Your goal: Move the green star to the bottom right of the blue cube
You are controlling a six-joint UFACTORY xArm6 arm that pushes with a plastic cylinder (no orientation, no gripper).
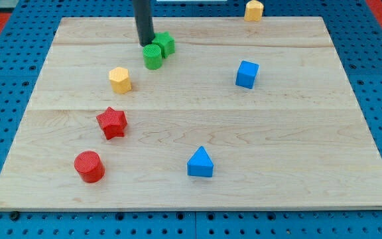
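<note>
The green star (pixel 165 43) lies near the view's top, left of centre, touching a green cylinder (pixel 152 56) just below and to its left. The blue cube (pixel 247 74) sits well to the right of them and a little lower. My tip (pixel 146 43) comes down from the view's top and rests right beside the green star's left side, just above the green cylinder.
A yellow hexagonal block (pixel 120 79) lies below-left of the green pair. A red star (pixel 112 122) and a red cylinder (pixel 89 166) sit at the lower left. A blue triangular block (pixel 200 162) is at bottom centre. A yellow block (pixel 254 10) sits at the board's top edge.
</note>
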